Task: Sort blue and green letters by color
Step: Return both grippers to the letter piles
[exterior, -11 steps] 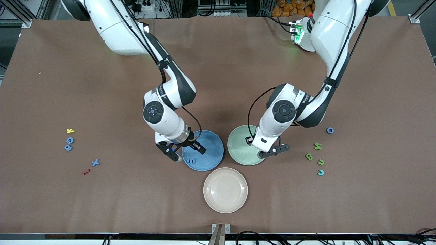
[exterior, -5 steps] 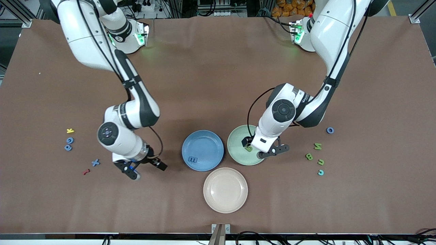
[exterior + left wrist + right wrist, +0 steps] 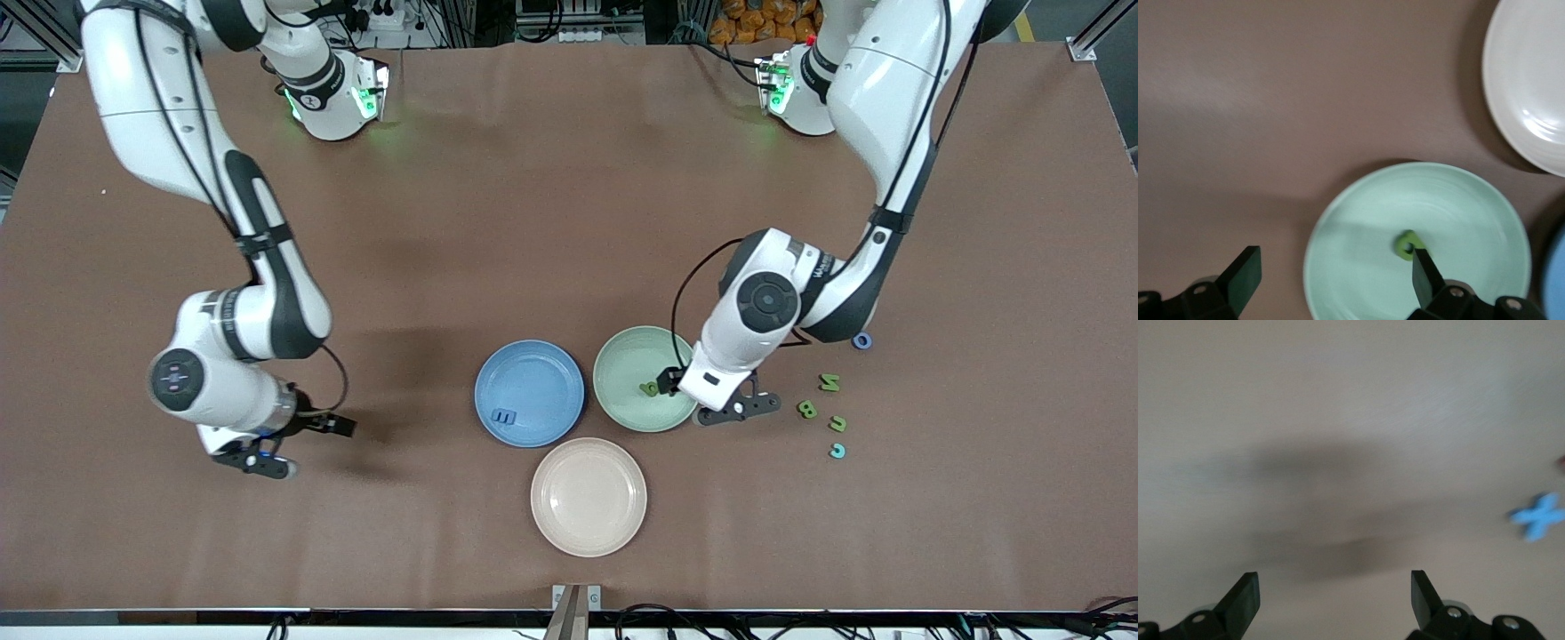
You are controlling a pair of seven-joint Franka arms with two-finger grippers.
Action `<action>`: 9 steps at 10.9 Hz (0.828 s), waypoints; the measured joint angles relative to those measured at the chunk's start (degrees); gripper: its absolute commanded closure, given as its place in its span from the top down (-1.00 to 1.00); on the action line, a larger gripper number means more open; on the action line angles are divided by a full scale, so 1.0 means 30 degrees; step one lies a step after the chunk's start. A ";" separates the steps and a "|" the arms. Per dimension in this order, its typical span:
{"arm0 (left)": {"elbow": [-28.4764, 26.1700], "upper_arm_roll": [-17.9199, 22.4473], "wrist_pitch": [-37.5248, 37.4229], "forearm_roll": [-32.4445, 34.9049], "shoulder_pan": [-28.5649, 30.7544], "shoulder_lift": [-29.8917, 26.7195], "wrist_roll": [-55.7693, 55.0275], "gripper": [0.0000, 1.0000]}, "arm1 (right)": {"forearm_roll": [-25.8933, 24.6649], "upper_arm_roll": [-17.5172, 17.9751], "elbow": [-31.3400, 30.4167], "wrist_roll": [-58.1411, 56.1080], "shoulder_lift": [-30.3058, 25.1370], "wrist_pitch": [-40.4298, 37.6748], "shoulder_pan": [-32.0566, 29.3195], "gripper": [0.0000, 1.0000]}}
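My left gripper (image 3: 711, 397) is open and empty over the green plate's (image 3: 622, 356) edge toward the left arm's end. An olive green letter (image 3: 650, 388) lies in that plate beside one fingertip; it also shows in the left wrist view (image 3: 1407, 244). A blue E (image 3: 503, 416) lies in the blue plate (image 3: 533, 378). Green N (image 3: 829, 382) and B (image 3: 807, 409) lie on the table toward the left arm's end. My right gripper (image 3: 302, 444) is open and empty over bare table. The blue X (image 3: 1538, 517) shows only in the right wrist view, apart from the fingers.
A pale pink plate (image 3: 589, 496) stands nearest the front camera, touching neither coloured plate. A small green piece (image 3: 837, 423), a teal C (image 3: 837, 451) and a blue ring (image 3: 861, 340) lie near the green letters. The right arm hides the letters under it.
The right arm swung from the blue plate to the right arm's end of the table, open. A green letter now lies in the green plate; the left gripper shifted toward the left arm's end.
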 measured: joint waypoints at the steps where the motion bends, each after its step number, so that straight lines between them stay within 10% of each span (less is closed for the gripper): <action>1: -0.0189 0.0003 -0.0060 0.0002 0.0497 -0.0062 0.1022 1.00 | -0.0275 -0.0020 0.0000 -0.2405 -0.0074 -0.0146 -0.0898 1.00; 9: -0.3631 -0.0005 -0.0088 0.0015 0.4438 -0.1853 0.9485 1.00 | -0.4194 0.0108 -0.2493 -0.9902 0.0124 0.4060 -0.3867 1.00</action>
